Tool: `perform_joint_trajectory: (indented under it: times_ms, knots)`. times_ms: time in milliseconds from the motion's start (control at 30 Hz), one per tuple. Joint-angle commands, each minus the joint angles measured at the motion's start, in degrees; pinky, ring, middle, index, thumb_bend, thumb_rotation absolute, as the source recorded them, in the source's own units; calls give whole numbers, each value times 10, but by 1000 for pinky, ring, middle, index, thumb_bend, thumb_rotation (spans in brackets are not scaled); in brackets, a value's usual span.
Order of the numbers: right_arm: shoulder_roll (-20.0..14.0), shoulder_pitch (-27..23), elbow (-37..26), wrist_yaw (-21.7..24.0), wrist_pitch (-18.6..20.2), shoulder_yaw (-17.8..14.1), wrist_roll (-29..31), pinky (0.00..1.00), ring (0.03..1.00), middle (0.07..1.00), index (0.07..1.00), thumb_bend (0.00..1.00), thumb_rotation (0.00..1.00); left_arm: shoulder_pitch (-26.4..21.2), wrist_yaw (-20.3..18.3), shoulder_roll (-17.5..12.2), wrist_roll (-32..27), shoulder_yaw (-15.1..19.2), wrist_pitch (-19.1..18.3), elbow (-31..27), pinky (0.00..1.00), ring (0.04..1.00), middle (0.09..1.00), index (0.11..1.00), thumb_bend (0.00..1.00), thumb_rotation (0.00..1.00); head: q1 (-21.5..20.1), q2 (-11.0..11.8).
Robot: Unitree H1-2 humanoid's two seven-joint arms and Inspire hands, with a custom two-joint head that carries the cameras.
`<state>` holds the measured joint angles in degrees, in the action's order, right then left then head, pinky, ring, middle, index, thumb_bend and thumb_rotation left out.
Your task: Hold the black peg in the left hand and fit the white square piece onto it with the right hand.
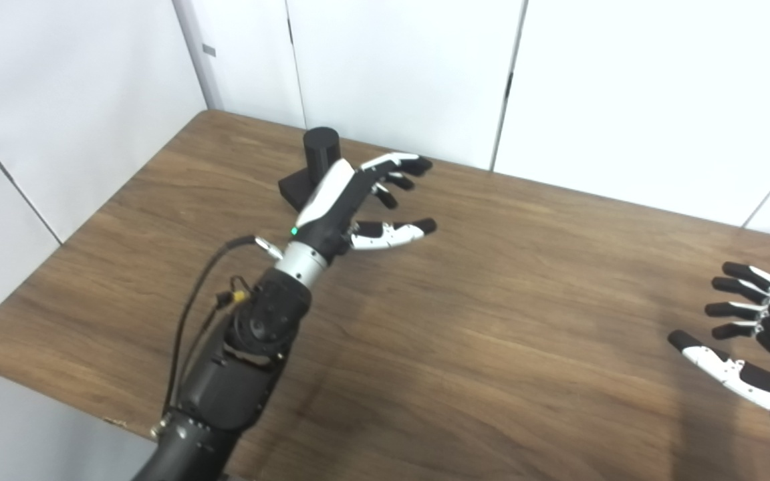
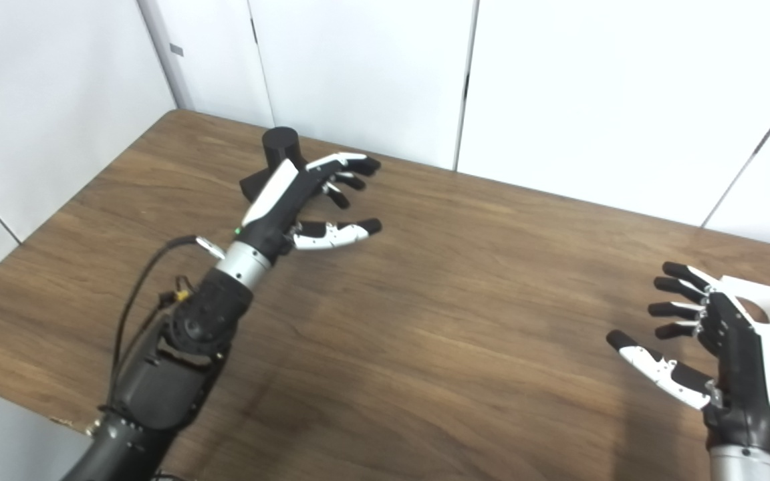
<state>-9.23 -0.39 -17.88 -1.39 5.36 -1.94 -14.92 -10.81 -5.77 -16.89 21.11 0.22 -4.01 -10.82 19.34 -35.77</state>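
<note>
The black peg, an upright cylinder on a flat black base, stands at the table's far left. My left hand hovers just right of it and in front of it, open, fingers spread, partly hiding the base. The white square piece, flat with a round hole, lies at the table's right side. My right hand is open beside and partly over it, fingers apart, holding nothing. In the left eye view my right hand shows at the frame edge.
The brown wooden table has its left edge and rounded front-left corner in view. White wall panels close off the back. A black cable runs along my left forearm.
</note>
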Motion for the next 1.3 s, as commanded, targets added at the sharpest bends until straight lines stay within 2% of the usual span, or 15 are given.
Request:
perform_joint_trajectory:
  times_ms: [0,200,367,533,600,667,900,1267]
  knots:
    - [-1,-14,-23,0,-4,-4,5,474,606,711,743,568,0,-31,4,-15,11,7,0,-24,624,742,784,763,730,254,2,0]
    - [1,-15,-27,1,-2,-5,10,481,606,709,737,554,0,-66,17,-37,34,32,-36,-21,693,774,802,774,740,222,2,0]
    - [1,-15,-30,1,-1,-4,8,467,593,703,730,553,0,-91,16,-52,41,46,-57,-13,666,780,811,785,728,222,0,2]
    - [2,-14,-31,0,2,-4,7,463,596,702,731,549,0,-113,33,-58,19,69,-45,32,646,719,801,782,713,166,-1,2]
    - [2,-14,-31,-1,3,-2,3,461,594,699,729,550,0,-119,39,-62,22,72,-46,46,733,807,823,800,724,212,-2,2]
    - [3,-14,-34,0,8,-1,-1,462,597,702,731,549,0,-126,51,-65,32,69,-44,64,771,842,834,813,729,232,-2,3]
    - [5,-15,-33,-1,7,-2,1,456,589,701,724,556,0,-151,89,-79,67,57,-40,120,763,895,886,880,756,270,-2,3]
    - [4,-12,-47,3,21,-2,3,473,603,709,733,531,0,-180,90,-111,123,28,-90,166,831,960,933,888,833,351,-4,2]
